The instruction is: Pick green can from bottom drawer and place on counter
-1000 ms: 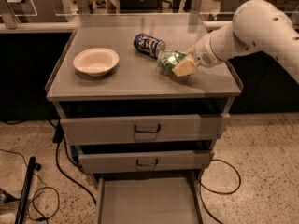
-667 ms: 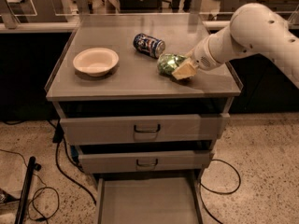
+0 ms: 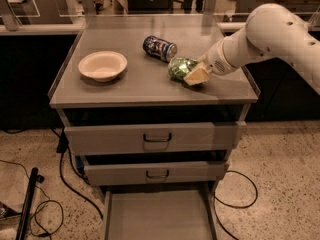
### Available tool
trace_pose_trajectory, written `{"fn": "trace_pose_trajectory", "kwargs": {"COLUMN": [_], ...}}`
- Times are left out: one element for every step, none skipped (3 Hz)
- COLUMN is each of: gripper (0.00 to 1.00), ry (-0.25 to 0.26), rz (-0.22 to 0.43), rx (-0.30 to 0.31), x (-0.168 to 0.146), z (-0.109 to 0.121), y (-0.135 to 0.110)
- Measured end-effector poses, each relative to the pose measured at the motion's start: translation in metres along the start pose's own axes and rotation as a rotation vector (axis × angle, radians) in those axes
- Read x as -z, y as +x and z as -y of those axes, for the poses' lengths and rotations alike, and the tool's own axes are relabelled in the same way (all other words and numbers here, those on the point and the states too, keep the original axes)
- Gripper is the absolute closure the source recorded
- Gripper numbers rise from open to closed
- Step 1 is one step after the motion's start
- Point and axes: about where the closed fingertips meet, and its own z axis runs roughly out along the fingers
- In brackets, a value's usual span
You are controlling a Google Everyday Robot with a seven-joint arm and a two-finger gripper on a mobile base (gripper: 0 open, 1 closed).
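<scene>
Gripper (image 3: 194, 76) is over the right side of the counter (image 3: 130, 90), opening around the green can (image 3: 178, 67), which is resting on the counter top, near the blue can (image 3: 160, 48). White bowl (image 3: 102, 65) on the left, bottom drawer (image 3: 157, 216) pulled open.

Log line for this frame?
gripper: at green can | green can: on counter, right side | bottom drawer: open
</scene>
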Motion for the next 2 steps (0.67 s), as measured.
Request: {"fn": "trace_pose_trajectory", "kwargs": {"gripper": [0.40,0.17], "ry": [0.000,0.000], "rz": [0.000,0.000], "rx": [0.000,0.000], "x": [0.0000,-0.0001], "z": [0.0000,0.0000], "y": [0.0000,0.0000]}}
